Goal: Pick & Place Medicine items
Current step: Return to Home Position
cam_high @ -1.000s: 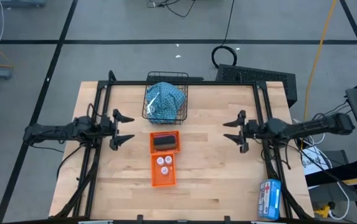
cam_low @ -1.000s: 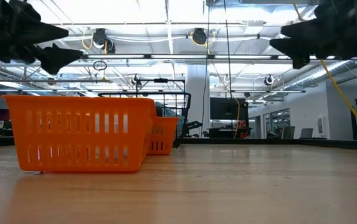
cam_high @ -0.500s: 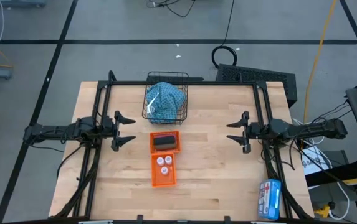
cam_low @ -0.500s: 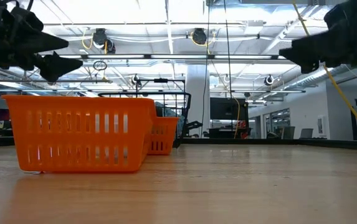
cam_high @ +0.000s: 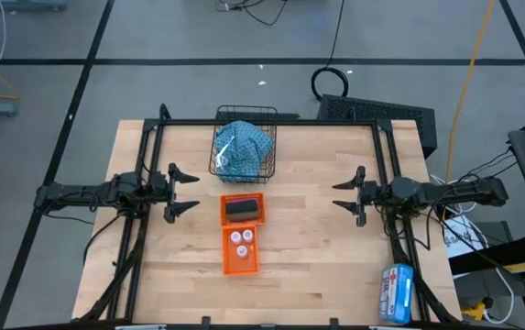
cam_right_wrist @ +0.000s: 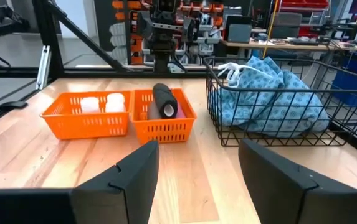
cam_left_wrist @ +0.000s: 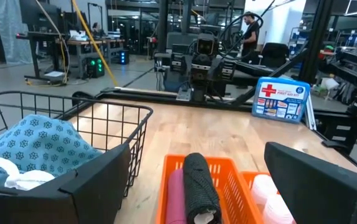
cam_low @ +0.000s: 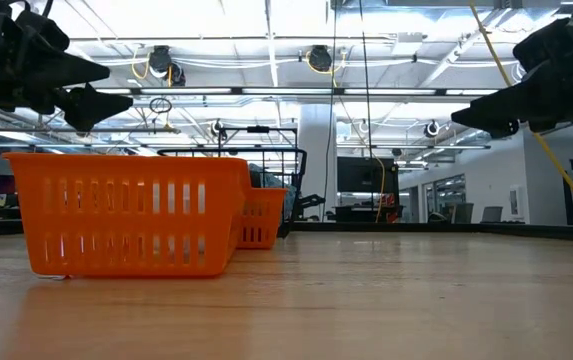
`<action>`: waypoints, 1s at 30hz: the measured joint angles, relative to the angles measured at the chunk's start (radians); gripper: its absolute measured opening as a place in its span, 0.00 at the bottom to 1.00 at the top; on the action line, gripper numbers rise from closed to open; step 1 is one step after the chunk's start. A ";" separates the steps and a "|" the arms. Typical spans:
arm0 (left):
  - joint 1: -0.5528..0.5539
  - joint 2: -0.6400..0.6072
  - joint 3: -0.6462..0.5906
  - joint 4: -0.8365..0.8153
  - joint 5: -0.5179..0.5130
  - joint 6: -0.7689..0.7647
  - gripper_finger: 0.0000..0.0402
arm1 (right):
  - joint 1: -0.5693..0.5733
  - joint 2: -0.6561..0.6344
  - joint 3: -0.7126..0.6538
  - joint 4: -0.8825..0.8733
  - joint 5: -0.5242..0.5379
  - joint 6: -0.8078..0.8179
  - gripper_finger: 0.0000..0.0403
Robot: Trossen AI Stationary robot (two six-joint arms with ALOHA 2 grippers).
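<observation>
Since a second earlier my right claw (cam_high: 335, 194) had drawn back toward the desk (cam_high: 317, 266) edge, it and the left claw (cam_high: 194, 190) both gaping empty, with three round white vials (cam_high: 242, 240) in the slatted orange bin (cam_high: 240, 264) and the cloth pouch (cam_high: 242, 147) in the wire basket (cam_high: 272, 137).

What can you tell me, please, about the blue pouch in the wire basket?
The pouch is soft, crumpled light-blue cloth printed with small darker star-like marks. A white cord shows at one end. It lies slumped inside the black wire basket, filling most of it and leaning on its walls.
</observation>
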 joint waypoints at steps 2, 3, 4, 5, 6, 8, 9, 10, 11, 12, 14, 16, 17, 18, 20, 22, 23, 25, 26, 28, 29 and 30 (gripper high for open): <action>0.000 0.000 0.000 0.000 0.000 0.000 0.93 | 0.000 0.005 0.000 0.011 0.000 0.000 0.52; 0.000 0.000 0.000 0.000 0.000 0.000 0.93 | 0.000 0.004 0.000 0.018 0.000 0.000 0.53; 0.000 0.000 0.000 0.000 0.000 0.000 0.93 | 0.000 0.004 0.000 0.020 0.000 0.000 0.53; 0.000 0.000 0.000 0.000 0.000 0.000 0.93 | 0.000 0.004 -0.001 0.020 0.000 0.000 0.53; 0.000 0.000 0.000 0.000 0.000 0.000 0.93 | 0.000 0.005 -0.001 0.019 0.000 0.000 0.53; 0.000 0.000 0.000 0.000 -0.001 0.000 0.93 | 0.000 0.004 -0.001 0.019 0.000 0.000 0.53; 0.000 0.000 0.000 0.000 -0.001 0.000 0.93 | 0.000 0.004 -0.001 0.020 0.000 0.000 0.53; 0.000 0.000 0.000 0.000 -0.001 0.000 0.93 | 0.000 0.005 -0.001 0.020 0.000 0.000 0.53; 0.000 0.000 0.000 0.000 -0.001 0.000 0.93 | 0.000 0.004 -0.001 0.020 0.000 0.000 0.53; 0.000 0.000 0.000 0.000 -0.002 0.000 0.93 | 0.000 0.004 -0.001 0.020 0.000 0.000 0.53; 0.000 0.000 0.000 0.000 -0.002 0.000 0.93 | 0.000 0.005 -0.001 0.020 0.000 0.000 0.53; 0.000 0.000 0.000 0.000 -0.002 -0.001 0.93 | 0.000 0.004 -0.001 0.020 0.000 0.000 0.53; 0.000 0.000 0.000 0.000 -0.002 -0.001 0.93 | 0.000 0.004 -0.001 0.020 0.000 0.000 0.53; 0.000 0.000 0.000 0.000 -0.002 -0.001 0.93 | 0.000 0.005 -0.001 0.020 0.000 0.000 0.53; 0.000 0.000 0.000 0.001 -0.002 -0.002 0.93 | 0.000 0.004 -0.001 0.021 0.000 0.000 0.52; 0.000 0.000 0.000 0.001 -0.002 -0.003 0.93 | 0.000 0.005 -0.001 0.021 0.000 0.000 0.52; 0.000 0.000 0.000 0.001 -0.002 -0.003 0.93 | 0.000 0.005 -0.001 0.021 0.000 0.000 0.52; 0.000 0.000 0.000 0.001 -0.002 -0.003 0.93 | 0.000 0.004 -0.002 0.021 0.000 0.000 0.53; 0.000 0.000 0.000 0.001 -0.002 -0.003 0.93 | 0.000 0.005 -0.002 0.021 0.000 0.000 0.53; 0.000 0.000 0.000 0.001 -0.002 -0.003 0.93 | 0.000 0.004 -0.002 0.021 0.000 0.000 0.53; 0.000 0.000 0.000 0.001 -0.002 -0.003 0.93 | 0.000 0.004 -0.002 0.021 0.000 0.000 0.53; 0.000 0.000 0.000 0.001 -0.002 -0.003 0.93 | 0.000 0.005 -0.002 0.021 0.000 0.000 0.53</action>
